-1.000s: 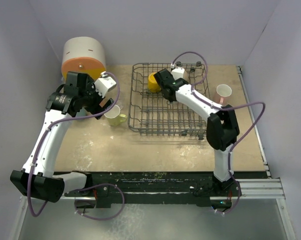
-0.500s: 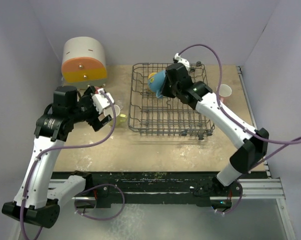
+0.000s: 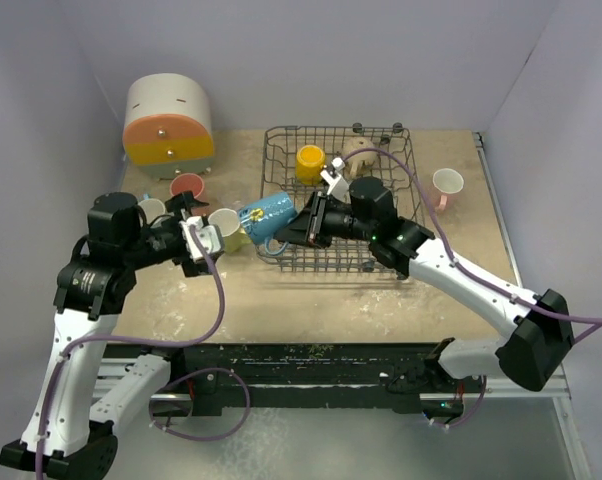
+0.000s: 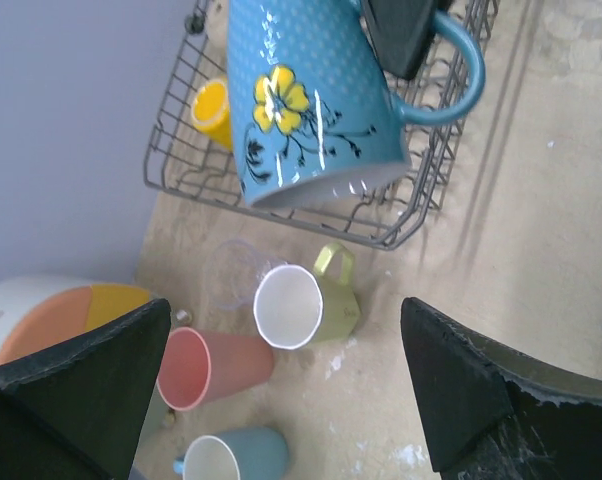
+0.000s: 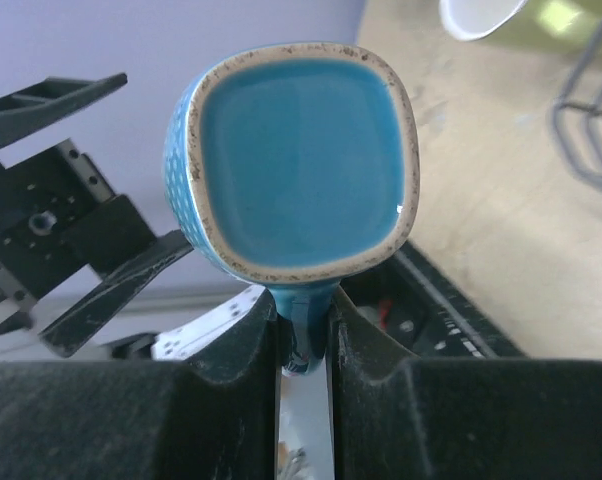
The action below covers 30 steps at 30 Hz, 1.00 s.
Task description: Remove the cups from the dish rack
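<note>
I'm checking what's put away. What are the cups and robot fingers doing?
Blue flowered mug: in the air, tipped sideways.
Right fingers: shut on its handle.
Left fingers: open, empty.
Yellow cup: in the dish rack.
Yellow-green mug: upright on the table.
Salmon tumbler: upright on the table.
Pink mug: upright on the table.

We see the blue mug [image 4: 311, 100] dotted all over with pale specks, a yellow flower on thin dark stems painted on its side. Its underside is glossy teal, and its base ring is mottled brown. The right claw [image 5: 301, 305] is black. The dish rack [image 3: 291, 129] is dark grey and the cup [image 3: 310, 163] is yellow. The counter [image 3: 331, 300] is sandy tan with white smears. The yellow-green mug [image 4: 331, 300] and the light blue mug [image 4: 251, 450] are white inside, and the tumbler [image 4: 216, 365] is salmon. The far mug [image 3: 447, 184] looks pink, though it is small. The drawer box [image 3: 168, 120] is white over orange and yellow.
</note>
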Available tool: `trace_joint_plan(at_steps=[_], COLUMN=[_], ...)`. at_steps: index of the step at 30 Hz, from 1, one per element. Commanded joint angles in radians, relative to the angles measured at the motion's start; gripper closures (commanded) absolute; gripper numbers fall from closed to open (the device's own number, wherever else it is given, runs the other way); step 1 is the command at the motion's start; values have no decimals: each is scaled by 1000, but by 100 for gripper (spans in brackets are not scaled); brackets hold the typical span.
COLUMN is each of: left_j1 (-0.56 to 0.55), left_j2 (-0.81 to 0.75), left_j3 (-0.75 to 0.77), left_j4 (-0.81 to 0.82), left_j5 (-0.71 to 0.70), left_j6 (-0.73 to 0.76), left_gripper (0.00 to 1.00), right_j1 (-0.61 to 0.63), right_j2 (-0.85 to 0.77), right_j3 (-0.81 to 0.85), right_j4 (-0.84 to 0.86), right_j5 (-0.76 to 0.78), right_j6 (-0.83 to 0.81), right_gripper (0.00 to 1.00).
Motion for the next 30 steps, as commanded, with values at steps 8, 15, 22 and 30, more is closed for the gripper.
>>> trace_joint_plan(at_steps=[8,15,22,30], left_j1=[-2,0,-2,-1], left_j2=[-33,-33,-27,-8], left_j3=[11,30,45,43], left_j4=[189,263,298,270], left_j5=[229,220,265,306], left_j6=[-84,-143,-243,-286], left_gripper=[1,23,43,100], right_j1=[77,139,208,238], right_j2=[-77,-88,-74,-91], right_j3=[-155,-206,-238,-246], right_j4=[668,763,884,809], right_j5=[-159,-107,-37,-24], right_j6=[385,444,498,476], right_gripper=[100,100,100,79])
